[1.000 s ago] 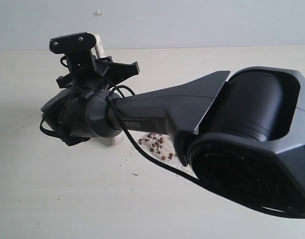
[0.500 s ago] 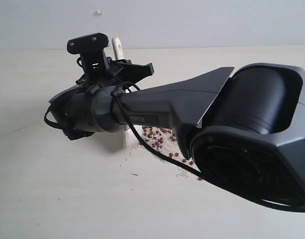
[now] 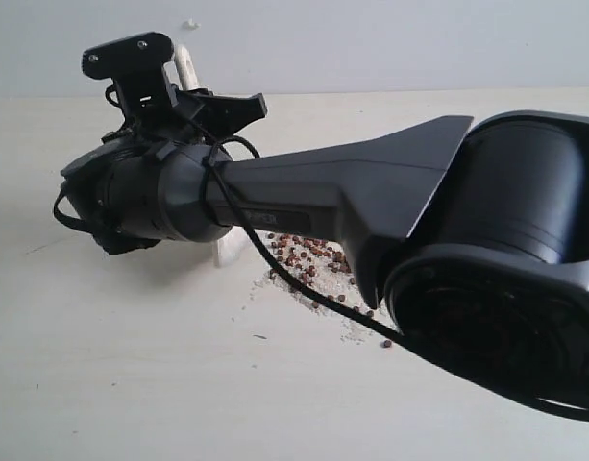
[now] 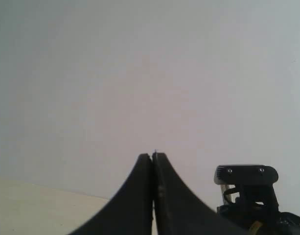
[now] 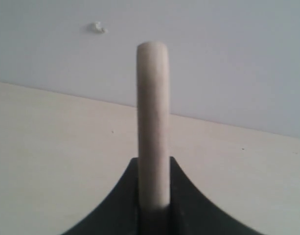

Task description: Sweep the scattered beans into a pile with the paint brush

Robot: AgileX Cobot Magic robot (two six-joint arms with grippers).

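Note:
The paint brush stands roughly upright in my right gripper, which is shut on its pale cream handle. The handle's tip shows above the jaws and the whitish bristles are just above the table below the black wrist. The reddish-brown beans lie in a loose pile mixed with whitish crumbs just right of the bristles, partly hidden by the arm. One stray bean lies apart. My left gripper is shut and empty, pointing at the wall.
The right arm's large black body fills the right of the exterior view and hides part of the pale table. The right wrist's camera mount shows in the left wrist view. A grey wall rises behind.
The right gripper and brush swung to the right, then back to the left and slightly up. More beans now show spread toward the lower right. The left gripper has stayed shut.

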